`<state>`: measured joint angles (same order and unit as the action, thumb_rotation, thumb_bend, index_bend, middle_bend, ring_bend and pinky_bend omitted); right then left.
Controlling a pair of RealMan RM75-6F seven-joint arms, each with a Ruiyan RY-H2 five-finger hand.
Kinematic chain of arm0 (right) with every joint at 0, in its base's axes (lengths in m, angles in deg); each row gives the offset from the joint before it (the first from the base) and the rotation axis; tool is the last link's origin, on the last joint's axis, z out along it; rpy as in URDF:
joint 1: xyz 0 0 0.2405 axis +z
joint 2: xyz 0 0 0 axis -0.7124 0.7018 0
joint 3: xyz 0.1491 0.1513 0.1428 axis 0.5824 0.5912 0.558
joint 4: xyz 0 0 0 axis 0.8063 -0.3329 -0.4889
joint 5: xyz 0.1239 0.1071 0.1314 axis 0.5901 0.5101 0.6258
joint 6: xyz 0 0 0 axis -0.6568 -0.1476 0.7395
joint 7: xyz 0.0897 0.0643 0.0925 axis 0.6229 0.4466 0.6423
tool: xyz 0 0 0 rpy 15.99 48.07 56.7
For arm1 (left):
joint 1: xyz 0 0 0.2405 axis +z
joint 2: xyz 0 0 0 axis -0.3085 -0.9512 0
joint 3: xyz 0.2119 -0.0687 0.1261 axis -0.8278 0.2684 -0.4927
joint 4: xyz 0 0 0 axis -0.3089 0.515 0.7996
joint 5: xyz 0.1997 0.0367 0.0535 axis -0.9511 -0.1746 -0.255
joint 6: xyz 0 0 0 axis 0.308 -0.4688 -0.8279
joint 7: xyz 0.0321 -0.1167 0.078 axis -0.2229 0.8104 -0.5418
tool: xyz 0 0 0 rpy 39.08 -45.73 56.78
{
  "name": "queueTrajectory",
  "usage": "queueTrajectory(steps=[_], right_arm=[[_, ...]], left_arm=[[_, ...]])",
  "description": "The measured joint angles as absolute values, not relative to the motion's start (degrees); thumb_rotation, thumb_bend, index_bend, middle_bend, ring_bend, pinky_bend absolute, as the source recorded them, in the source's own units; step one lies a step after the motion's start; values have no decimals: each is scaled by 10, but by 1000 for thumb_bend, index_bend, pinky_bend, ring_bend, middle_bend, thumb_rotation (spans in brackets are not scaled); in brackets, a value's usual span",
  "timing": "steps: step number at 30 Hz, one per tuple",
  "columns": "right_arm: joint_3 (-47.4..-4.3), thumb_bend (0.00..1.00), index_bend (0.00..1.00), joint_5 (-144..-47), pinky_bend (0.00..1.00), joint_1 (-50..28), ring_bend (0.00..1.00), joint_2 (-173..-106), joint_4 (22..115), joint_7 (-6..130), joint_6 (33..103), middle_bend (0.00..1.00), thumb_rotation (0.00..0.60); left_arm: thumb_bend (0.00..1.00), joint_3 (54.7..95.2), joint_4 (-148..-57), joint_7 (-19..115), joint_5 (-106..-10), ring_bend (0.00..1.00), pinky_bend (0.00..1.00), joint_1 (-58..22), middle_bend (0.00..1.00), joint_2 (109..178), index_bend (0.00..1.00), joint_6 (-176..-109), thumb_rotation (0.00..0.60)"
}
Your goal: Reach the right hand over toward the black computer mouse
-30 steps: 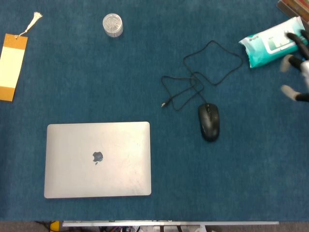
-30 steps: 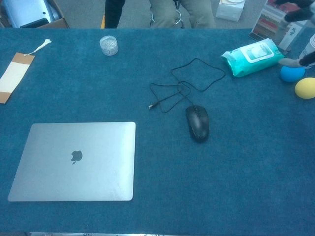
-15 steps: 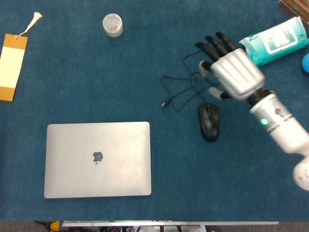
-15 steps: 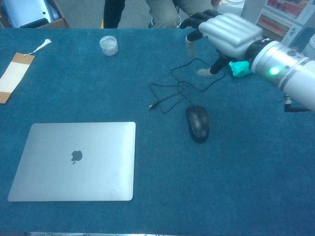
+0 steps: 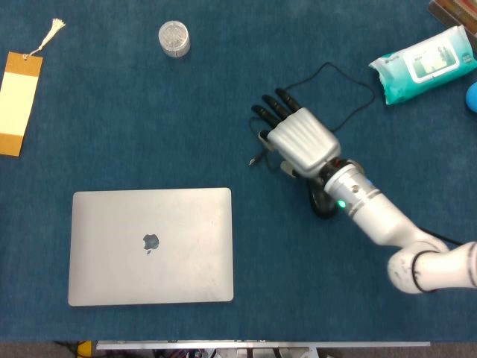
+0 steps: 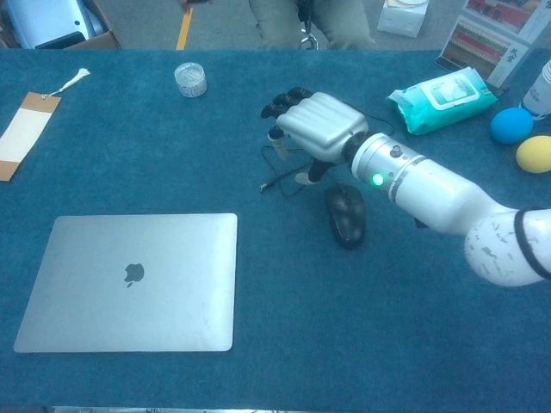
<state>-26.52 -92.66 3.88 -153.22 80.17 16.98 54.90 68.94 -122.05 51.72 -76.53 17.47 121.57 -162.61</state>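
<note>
The black computer mouse (image 6: 347, 217) lies on the blue table right of centre; in the head view the wrist covers most of the mouse (image 5: 321, 206). Its black cable (image 5: 349, 98) loops away toward the back. My right hand (image 5: 295, 139) hovers over the cable loops just beyond and left of the mouse, palm down, fingers apart and holding nothing. The same hand (image 6: 313, 126) shows in the chest view, above the table with its forearm passing just beyond and right of the mouse. My left hand is out of sight in both views.
A closed silver laptop (image 5: 151, 245) lies at the front left. A teal pack of wipes (image 5: 422, 64) sits at the back right, with a blue ball (image 6: 511, 127) and a yellow ball (image 6: 534, 153) nearby. A small clear jar (image 5: 174, 37) and a tan tag (image 5: 18, 92) lie at the back left.
My right hand has swept in from the far right edge, leftward and down, past the wipes to a spot over the cable loops beside the mouse. Nothing else moved.
</note>
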Motion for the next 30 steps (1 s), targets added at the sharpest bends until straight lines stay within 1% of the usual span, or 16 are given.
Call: queueTrajectory(steps=[10,15,21,25,30], right_arm=[[-269,188,512,-875,43,76,0,-1603,723,139,539,156,600],[-263,189,512,-853,43,94,0,-1637,682,134,532,156,600],[-254,192,512,-838,43,113,0,-1662,648,136,524,156,600],[-251,239,512,-828,43,122,0,-1670,632,136,519,157,600],[-251,264,517,-819,43,130,0,-1679,618,138,513,157,600]], left_arm=[[389,690,-1205,531,-758,41,39,176,71,1221,104,-1617,600],[389,691,-1197,537,-754,41,39,177,71,1223,103,-1614,600],[389,693,-1191,542,-751,41,39,178,71,1223,104,-1611,600],[388,694,-1190,543,-751,41,39,178,71,1223,104,-1610,600],[389,695,-1188,543,-750,41,39,178,71,1224,104,-1610,600]])
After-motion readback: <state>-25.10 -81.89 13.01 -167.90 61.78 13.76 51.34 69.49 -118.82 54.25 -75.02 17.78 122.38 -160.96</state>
